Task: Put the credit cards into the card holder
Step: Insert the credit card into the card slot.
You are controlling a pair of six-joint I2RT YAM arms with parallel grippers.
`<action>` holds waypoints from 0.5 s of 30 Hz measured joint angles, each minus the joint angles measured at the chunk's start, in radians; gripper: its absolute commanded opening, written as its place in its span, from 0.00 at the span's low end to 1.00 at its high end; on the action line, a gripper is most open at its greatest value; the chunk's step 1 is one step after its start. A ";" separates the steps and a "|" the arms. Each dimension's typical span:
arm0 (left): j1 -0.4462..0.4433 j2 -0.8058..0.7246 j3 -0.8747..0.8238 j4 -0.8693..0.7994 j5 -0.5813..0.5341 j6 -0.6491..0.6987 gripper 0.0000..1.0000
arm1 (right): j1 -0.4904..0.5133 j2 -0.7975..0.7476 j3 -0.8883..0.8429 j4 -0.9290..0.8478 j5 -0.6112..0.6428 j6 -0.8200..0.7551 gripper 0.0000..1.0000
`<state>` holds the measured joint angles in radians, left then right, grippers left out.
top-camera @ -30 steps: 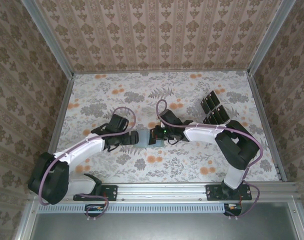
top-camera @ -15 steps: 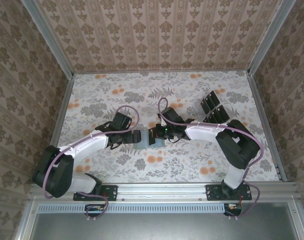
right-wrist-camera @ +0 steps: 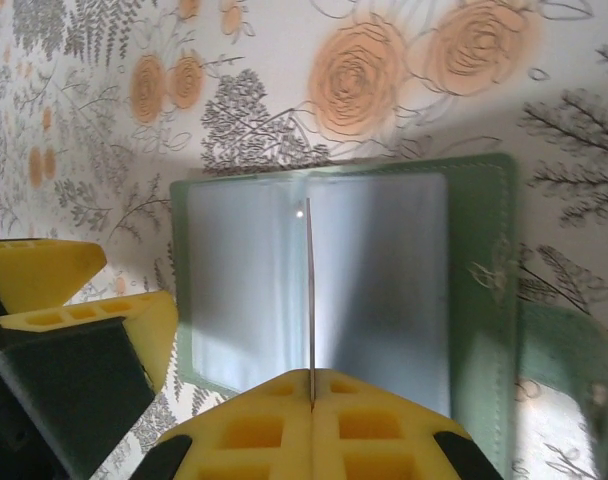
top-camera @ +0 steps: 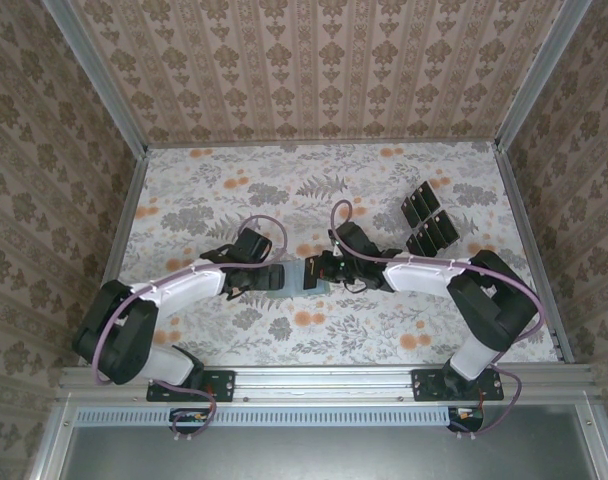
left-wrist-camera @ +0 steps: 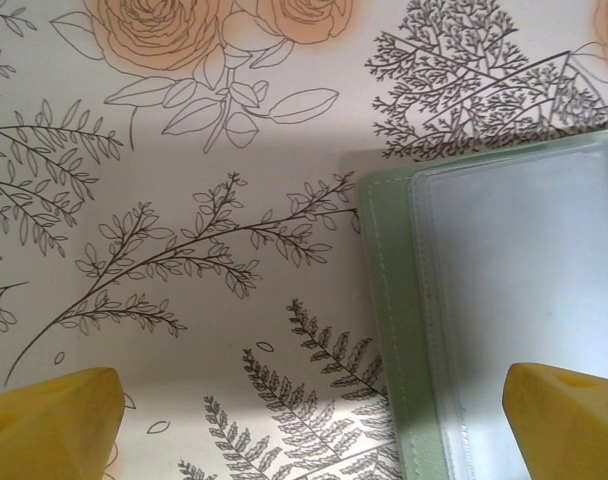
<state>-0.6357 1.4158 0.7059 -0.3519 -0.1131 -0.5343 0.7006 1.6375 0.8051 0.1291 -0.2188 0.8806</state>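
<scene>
The holder (right-wrist-camera: 479, 300) lies open and flat on the flowered table (top-camera: 234, 190), about mid-table between the two grippers, with a clear pocket (left-wrist-camera: 524, 270) over its green inside. The right gripper (right-wrist-camera: 312, 388) has its yellow fingers pressed together on one card (right-wrist-camera: 309, 290), seen edge-on as a thin dark line that reaches out over the middle of the pocket; whether its far tip touches the holder cannot be told. The left gripper (left-wrist-camera: 309, 430) sits low at the holder's other end with its jaws wide apart, straddling the holder's stitched edge: one fingertip (left-wrist-camera: 569, 420) is over the pocket, the other over bare table. In the top view the two grippers face each other, near but apart. The rest of the cards (top-camera: 427, 220) stand in two rows near the table's far right, well apart from the holder
</scene>
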 measured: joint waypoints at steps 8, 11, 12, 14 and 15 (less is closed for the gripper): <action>-0.010 0.029 0.000 0.000 -0.049 0.009 1.00 | 0.002 -0.017 -0.040 0.071 0.036 0.021 0.00; -0.012 0.041 -0.001 0.000 -0.059 0.010 1.00 | 0.006 -0.018 -0.053 0.105 0.045 0.026 0.00; -0.012 0.043 -0.002 0.000 -0.061 0.010 1.00 | 0.009 -0.018 -0.057 0.117 0.049 0.030 0.00; -0.012 0.045 -0.006 0.000 -0.069 0.012 1.00 | 0.013 -0.018 -0.067 0.147 0.055 0.036 0.00; -0.012 0.045 -0.008 0.000 -0.071 0.012 1.00 | 0.015 -0.018 -0.071 0.163 0.055 0.039 0.00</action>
<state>-0.6476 1.4605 0.6983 -0.3515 -0.1841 -0.5224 0.7155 1.6199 0.7341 0.2924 -0.1635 0.9192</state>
